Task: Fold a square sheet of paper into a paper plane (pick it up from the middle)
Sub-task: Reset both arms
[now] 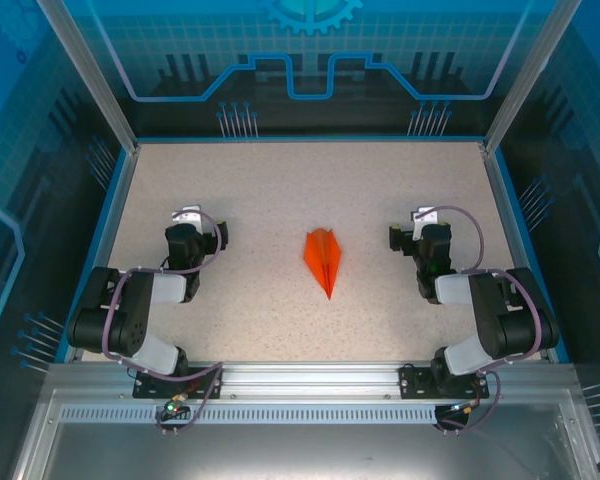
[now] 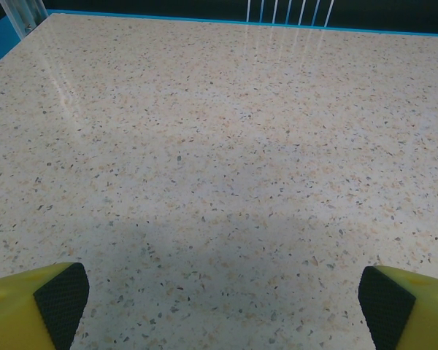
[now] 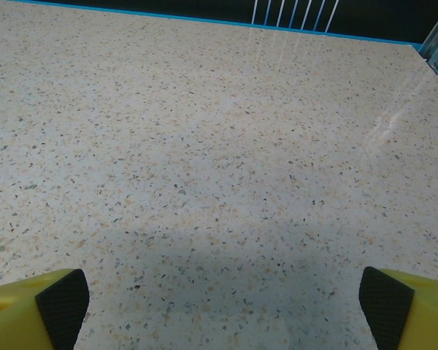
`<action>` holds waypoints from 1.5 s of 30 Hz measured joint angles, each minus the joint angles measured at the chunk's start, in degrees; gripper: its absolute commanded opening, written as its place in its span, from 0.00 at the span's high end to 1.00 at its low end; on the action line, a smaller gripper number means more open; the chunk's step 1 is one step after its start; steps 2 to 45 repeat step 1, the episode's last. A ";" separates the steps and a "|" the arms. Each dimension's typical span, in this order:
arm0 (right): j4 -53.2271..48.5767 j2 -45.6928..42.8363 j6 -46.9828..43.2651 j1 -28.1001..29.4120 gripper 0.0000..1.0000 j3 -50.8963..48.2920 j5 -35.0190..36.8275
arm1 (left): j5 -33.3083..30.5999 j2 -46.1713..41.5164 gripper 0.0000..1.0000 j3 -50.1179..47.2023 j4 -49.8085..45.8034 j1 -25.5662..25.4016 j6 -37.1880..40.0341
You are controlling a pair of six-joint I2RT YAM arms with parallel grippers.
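Note:
The paper plane [image 1: 323, 259] lies flat in the middle of the speckled table, a narrow bright orange dart with a centre crease, its tip pointing toward the near edge. My left gripper [image 1: 187, 216] rests well to its left, reaching out ahead of its arm. My right gripper [image 1: 423, 216] sits about as far to its right. Both are open and hold nothing. In the left wrist view the yellow fingers with black pads [image 2: 60, 302] stand wide apart over bare table, and my left gripper [image 2: 223, 306] is empty. The right wrist view shows the same: pads [image 3: 385, 305] far apart, right gripper [image 3: 225, 306] empty.
A blue rim [image 1: 310, 138] borders the table at the back and sides, with clear panels and metal posts [image 1: 90, 75] rising behind it. An aluminium rail [image 1: 310, 380] carries both arm bases at the near edge.

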 measured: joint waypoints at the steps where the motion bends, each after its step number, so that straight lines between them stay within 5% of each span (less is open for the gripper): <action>1: 0.00 0.00 0.00 0.00 0.01 0.02 0.00 | 0.00 0.00 0.02 0.00 0.00 0.00 0.00; 45: 0.00 0.00 0.00 0.00 0.01 0.02 0.00 | 0.00 0.00 0.02 0.00 0.00 0.00 0.00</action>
